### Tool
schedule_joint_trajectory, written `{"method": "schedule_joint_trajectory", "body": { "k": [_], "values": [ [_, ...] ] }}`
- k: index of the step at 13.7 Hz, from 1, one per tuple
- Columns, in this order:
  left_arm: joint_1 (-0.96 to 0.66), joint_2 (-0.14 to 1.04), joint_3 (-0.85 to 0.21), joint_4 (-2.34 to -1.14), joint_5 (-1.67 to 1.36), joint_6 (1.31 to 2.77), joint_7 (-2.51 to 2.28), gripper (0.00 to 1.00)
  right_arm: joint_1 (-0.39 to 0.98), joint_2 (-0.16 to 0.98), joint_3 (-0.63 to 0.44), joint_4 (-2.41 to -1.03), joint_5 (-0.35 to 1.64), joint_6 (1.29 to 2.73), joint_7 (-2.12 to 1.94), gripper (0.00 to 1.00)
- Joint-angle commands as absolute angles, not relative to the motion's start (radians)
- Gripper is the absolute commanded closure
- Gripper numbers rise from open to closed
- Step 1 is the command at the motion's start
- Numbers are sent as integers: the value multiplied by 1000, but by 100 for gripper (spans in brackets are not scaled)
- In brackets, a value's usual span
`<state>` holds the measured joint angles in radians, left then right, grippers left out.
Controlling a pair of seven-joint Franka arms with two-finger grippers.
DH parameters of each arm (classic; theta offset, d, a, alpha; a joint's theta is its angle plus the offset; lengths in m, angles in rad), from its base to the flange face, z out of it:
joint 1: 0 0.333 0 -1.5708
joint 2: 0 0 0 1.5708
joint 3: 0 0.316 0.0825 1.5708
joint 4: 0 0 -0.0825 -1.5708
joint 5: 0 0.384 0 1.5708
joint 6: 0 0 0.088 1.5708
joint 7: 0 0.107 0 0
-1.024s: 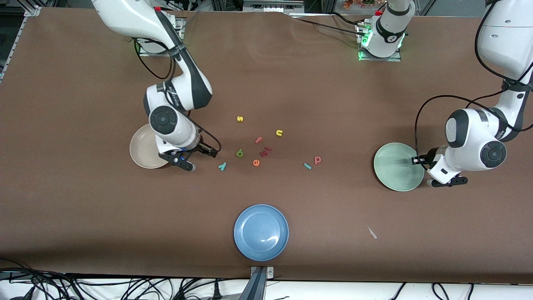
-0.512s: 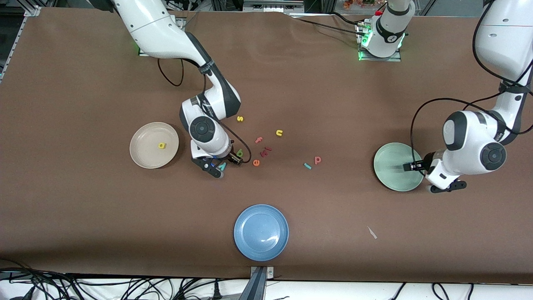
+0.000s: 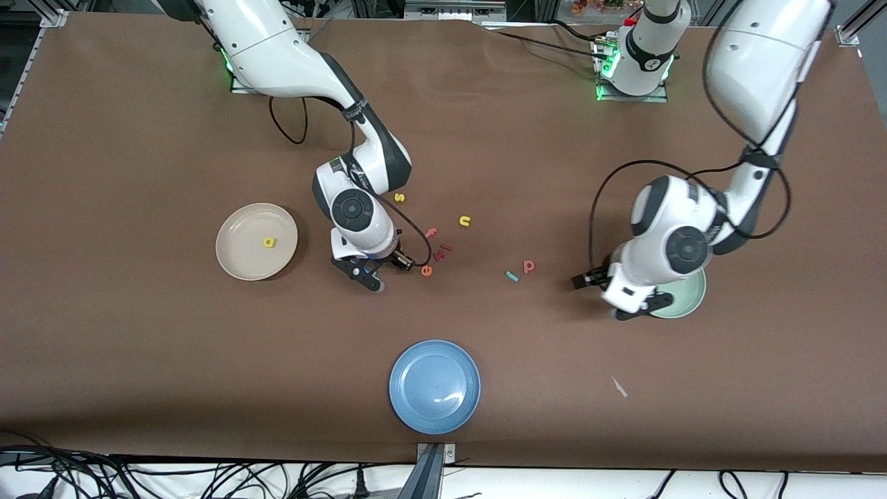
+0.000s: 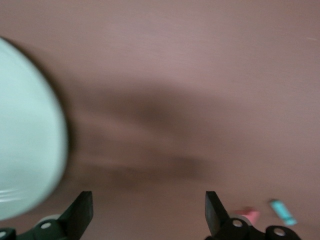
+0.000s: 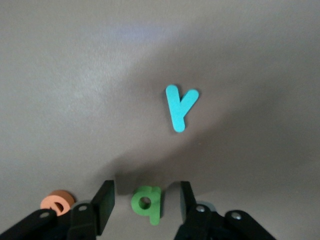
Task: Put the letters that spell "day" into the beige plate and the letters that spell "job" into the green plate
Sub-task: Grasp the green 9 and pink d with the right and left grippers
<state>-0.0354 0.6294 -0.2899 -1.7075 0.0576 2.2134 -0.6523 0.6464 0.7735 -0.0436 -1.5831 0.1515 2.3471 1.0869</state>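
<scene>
The beige plate (image 3: 239, 260) lies toward the right arm's end, with the yellow "d" (image 3: 269, 242) in it. My right gripper (image 3: 371, 274) is low over the table and open, fingers either side of the green "a" (image 5: 146, 203) with a gap on each side. The teal "y" (image 5: 180, 106) lies just past it. My left gripper (image 3: 641, 306) hangs wide open and empty (image 4: 147, 205) at the edge of the green plate (image 3: 689, 298), which the arm mostly hides. The teal "j" (image 3: 512, 276) and pinkish-red "p" (image 3: 529, 265) lie together between the arms.
Loose letters lie mid-table: yellow "s" (image 3: 399, 197), yellow "n" (image 3: 464, 221), pink "f" (image 3: 431, 233), dark red letters (image 3: 442, 251) and an orange "e" (image 3: 426, 271) beside my right gripper. A blue plate (image 3: 434, 386) sits near the front edge, with a white scrap (image 3: 619, 387) nearby.
My right arm left the beige plate, where the "d" now lies, and came over the "a", its fingers narrowing. My left arm swung off the green plate toward the middle, fingers spread wide.
</scene>
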Motion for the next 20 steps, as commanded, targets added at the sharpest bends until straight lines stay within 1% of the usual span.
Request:
{"method": "schedule_joint_trajectory", "body": {
  "k": [1,2,3,4,5,7,9,13,14,16,17,18,20],
  "values": [
    [-96,702,-281,-1629,54,2227,-718,25,663,793,-49,-1563,164,2355,1095,47],
    [-119,704,-281,-1634,54,2227,-725,36,663,793,-49,-1565,163,2355,1095,59],
    [-139,706,-281,-1635,52,2227,-738,43,663,793,-49,-1565,163,2355,1095,71],
    [-152,707,-281,-1635,54,2227,-755,45,663,793,-49,-1565,163,2355,1095,83],
    [-169,709,-281,-1635,54,2227,-762,47,663,792,-49,-1563,163,2353,1094,90],
    [-199,715,-279,-1634,54,2229,-782,47,658,779,-54,-1562,160,2341,1072,94],
    [-216,727,-279,-1634,55,2229,-790,47,653,740,-75,-1559,153,2271,1057,94],
    [-233,764,-272,-1635,61,2233,-788,47,652,646,-191,-1565,161,2056,875,93],
    [-233,765,-272,-1637,66,2243,-788,47,652,629,-230,-1577,160,2022,847,93],
    [-233,767,-272,-1635,69,2243,-788,47,647,598,-291,-1643,170,2016,798,93],
    [-233,767,-272,-1635,69,2243,-788,49,647,586,-313,-1688,170,2025,769,93],
    [-233,767,-272,-1635,68,2243,-790,55,647,574,-337,-1722,170,2035,734,93],
    [-233,765,-272,-1635,67,2243,-796,74,647,555,-391,-1790,170,2040,652,93]
  ]
}}
